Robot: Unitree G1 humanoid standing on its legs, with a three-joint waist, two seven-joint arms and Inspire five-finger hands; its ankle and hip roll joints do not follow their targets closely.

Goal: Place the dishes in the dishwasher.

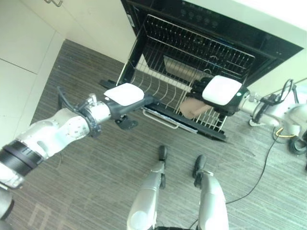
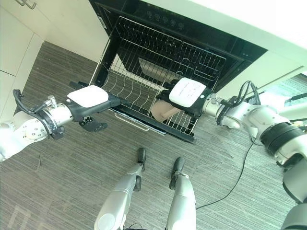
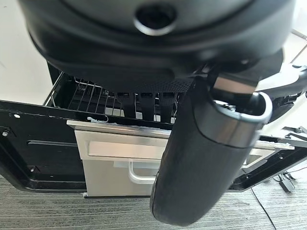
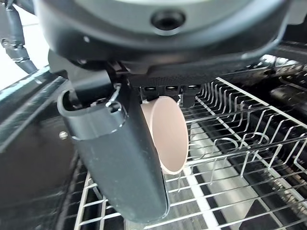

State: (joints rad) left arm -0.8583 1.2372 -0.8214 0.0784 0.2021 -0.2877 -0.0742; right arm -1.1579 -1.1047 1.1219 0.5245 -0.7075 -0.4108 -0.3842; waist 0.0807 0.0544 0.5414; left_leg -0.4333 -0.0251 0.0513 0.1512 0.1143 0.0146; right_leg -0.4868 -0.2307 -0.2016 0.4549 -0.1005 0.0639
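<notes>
The dishwasher [image 1: 201, 19] stands open, its door [image 1: 189, 125] pulled out upright like a drawer and its wire rack [image 1: 160, 79] behind the door. My right hand [image 1: 220, 91] hovers above the rack's right front part, shut on a beige cup [image 1: 193, 108] that lies on its side. In the right wrist view the cup [image 4: 168, 134] sits between the thumb [image 4: 120, 158] and the fingers, just above the rack's wires [image 4: 240, 158]. My left hand [image 1: 125, 96] is at the rack's left front corner, fingers straight and holding nothing; the left wrist view shows its thumb [image 3: 201, 158].
White cabinet fronts [image 1: 24, 43] run along the left. A pale countertop [image 2: 268, 19] lies above the dishwasher. Dark striped floor [image 1: 96, 182] spreads in front of the open door.
</notes>
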